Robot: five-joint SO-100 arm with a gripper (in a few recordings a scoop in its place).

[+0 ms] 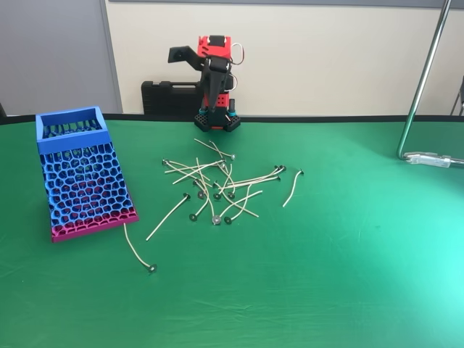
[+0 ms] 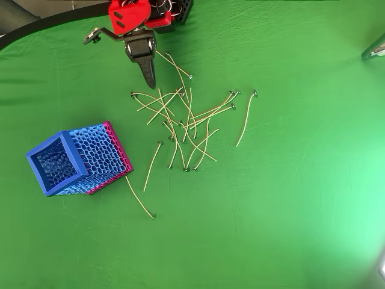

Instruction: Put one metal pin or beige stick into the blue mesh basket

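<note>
The blue mesh basket (image 1: pixel 80 174) (image 2: pixel 78 159) stands at the left of the green table, its pink base toward the pile. Several beige sticks with metal disc ends (image 1: pixel 217 185) (image 2: pixel 186 126) lie crossed in a loose pile mid-table. One stick (image 1: pixel 136 250) (image 2: pixel 139 197) lies alone just beside the basket's base. Another (image 1: pixel 293 187) (image 2: pixel 245 120) lies apart to the right of the pile. The red and black arm is folded at the table's back edge. Its gripper (image 1: pixel 217 109) (image 2: pixel 148 77) points forward and slightly down, shut and holding nothing, just behind the far end of the pile.
A black case (image 1: pixel 170 98) rests against the wall behind the arm. A metal stand pole (image 1: pixel 424 80) with its clamp foot (image 1: pixel 435 159) (image 2: pixel 376 48) is at the right back. Bare green cloth spreads in front and to the right of the pile.
</note>
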